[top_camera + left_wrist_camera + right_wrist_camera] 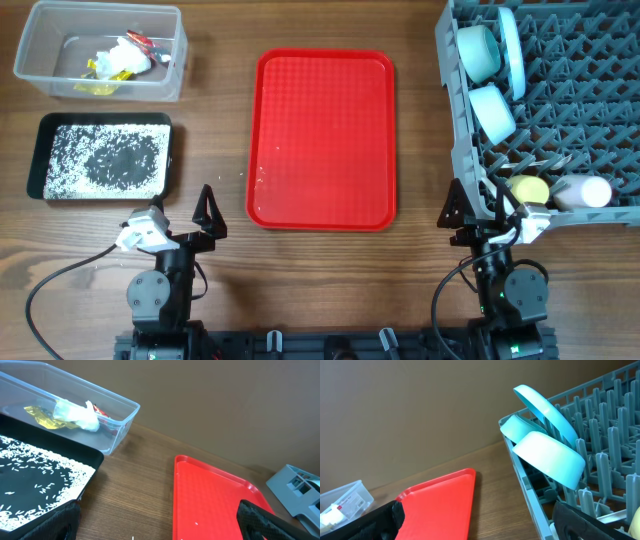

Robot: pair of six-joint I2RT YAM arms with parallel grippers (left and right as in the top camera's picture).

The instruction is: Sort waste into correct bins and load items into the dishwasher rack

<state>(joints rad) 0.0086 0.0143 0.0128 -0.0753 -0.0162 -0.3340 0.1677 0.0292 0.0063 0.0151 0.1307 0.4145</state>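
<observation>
The clear tub (170,85) at the far left holds the white napkin (125,55), yellow wrapper (97,75) and red-and-white wrapper (145,42). The black tray (105,119) below it holds rice grains (70,160). The grey rack (590,110) at the right holds two light-blue bowls (478,50) (492,110), the plate (512,50), the yellow cup (530,187) and the white cup (582,191). My left gripper (180,215) (160,530) and right gripper (480,210) (480,527) are open and empty at the near edge.
The red tray (325,130) lies in the middle with a few stray grains (262,180) near its left edge. It also shows in the left wrist view (210,495) and the right wrist view (440,505). The rack's corner stands close to my right gripper.
</observation>
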